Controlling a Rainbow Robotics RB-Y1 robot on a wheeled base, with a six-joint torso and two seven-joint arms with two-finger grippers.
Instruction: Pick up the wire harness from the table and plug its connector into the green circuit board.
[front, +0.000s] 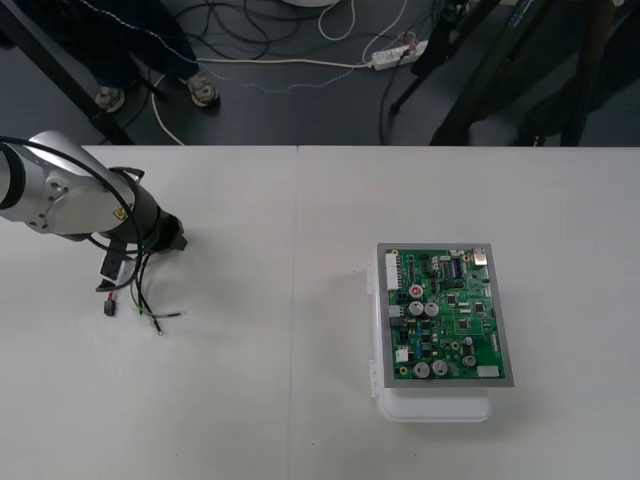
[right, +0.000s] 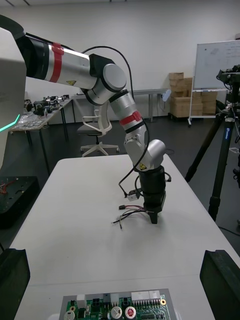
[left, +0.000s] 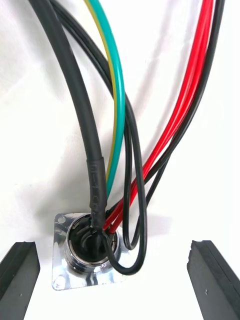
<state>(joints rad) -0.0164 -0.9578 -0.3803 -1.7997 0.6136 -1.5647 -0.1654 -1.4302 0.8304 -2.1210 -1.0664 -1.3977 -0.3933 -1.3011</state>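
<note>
Two black fingers (left: 20, 280) of the L gripper (left: 114, 244) stand spread wide. The round metal socket (left: 86, 255) w/ its square flange lies on the table between them, not yet pinched. The thin red, black and green wire harness (front: 140, 298) lies mid-left of the front frame on the plain light table (front: 300, 420), w/ its small black plug (front: 108, 308) at the lower-left end. That's well apart from the green circuit board (front: 445, 315) on its white base (front: 430, 408) at centre-right. Plug is not in the board. R gripper (right: 117, 252) is spread too, holding nothing, near the board's edge.

Step in hand, as I judge it: the grasp. Socket sits a bit off-centre, nearer one finger, so I'd nudge the L gripper to centre it before closing, else the flange may skid or tip. I'd close on the socket body or the wire bundle just above it, not on a loose wire. The black loop beside the flange could get trapped. Go slow, lift straight, and check the plug end hangs free for the insert.
</note>
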